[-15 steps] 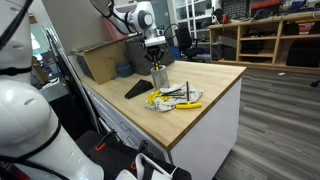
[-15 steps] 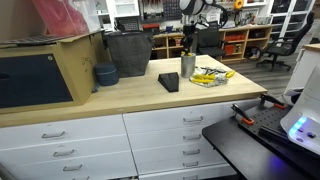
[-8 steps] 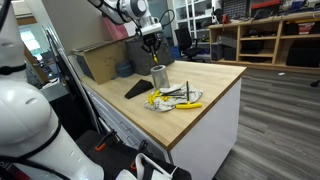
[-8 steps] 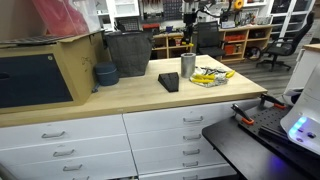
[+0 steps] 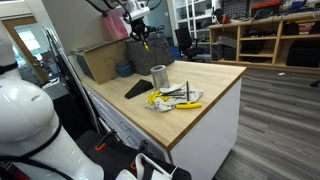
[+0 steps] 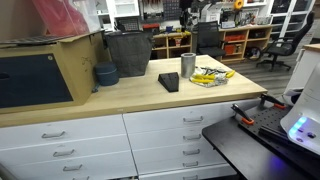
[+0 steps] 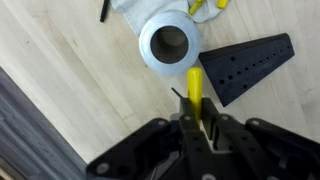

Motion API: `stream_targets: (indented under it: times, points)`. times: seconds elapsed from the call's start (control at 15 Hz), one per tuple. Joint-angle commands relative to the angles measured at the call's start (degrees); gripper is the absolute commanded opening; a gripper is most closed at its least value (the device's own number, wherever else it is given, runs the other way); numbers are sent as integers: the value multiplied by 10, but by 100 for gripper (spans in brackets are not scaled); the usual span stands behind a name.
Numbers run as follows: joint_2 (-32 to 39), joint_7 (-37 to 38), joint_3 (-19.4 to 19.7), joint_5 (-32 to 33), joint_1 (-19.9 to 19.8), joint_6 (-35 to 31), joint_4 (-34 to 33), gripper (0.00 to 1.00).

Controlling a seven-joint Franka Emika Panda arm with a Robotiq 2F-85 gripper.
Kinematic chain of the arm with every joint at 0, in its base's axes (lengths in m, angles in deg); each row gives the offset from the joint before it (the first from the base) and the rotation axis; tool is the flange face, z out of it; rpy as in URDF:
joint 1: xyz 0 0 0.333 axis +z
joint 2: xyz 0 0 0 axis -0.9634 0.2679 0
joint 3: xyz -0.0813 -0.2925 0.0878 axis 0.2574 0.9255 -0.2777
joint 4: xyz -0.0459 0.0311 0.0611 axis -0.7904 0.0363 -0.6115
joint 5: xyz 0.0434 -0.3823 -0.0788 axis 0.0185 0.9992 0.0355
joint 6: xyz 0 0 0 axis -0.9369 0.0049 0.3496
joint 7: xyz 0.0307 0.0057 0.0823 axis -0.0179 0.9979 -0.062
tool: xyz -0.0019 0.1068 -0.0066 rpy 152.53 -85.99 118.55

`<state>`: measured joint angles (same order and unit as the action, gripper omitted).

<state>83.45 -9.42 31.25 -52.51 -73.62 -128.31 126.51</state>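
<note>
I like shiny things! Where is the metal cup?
The metal cup stands on the wooden counter beside the black wedge and the tool pile in an exterior view; the gripper hangs above it holding a yellow tool.

Bright even light, wrist view soft

Wrist view: the yellow tool (image 7: 195, 88) is disappearing down into the gripper (image 7: 197, 118), so its lower end is hiding in there. The tool pile (image 7: 208, 6) is getting chopped off by the top edge. In an exterior view the arm (image 5: 112, 6) is running off the top of the picture. In another exterior view the tool pile (image 6: 210, 76) is looking way too small to tell the tools apart.
</note>
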Motion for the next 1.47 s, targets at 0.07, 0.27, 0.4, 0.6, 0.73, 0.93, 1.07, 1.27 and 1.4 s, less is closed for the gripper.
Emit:
stream_targets:
  times: [0.07,0.27,0.4,0.6,0.73,0.93,1.07,1.27,1.4]
  points:
    - [-16,-58,-5,-34,16,44,-5,4]
    - [-7,-76,-5,-46,26,71,-7,4]
    - [0,-81,-6,-48,30,85,-8,4]
    - [11,-80,-6,-46,35,95,-4,4]
    - [18,-79,-8,-49,36,90,3,4]
    - [34,-55,-12,-37,45,64,22,4]
    - [54,-37,-15,-29,55,52,24,4]
    - [76,-27,-24,-31,63,41,22,4]
    - [82,-25,-26,-31,65,32,28,4]
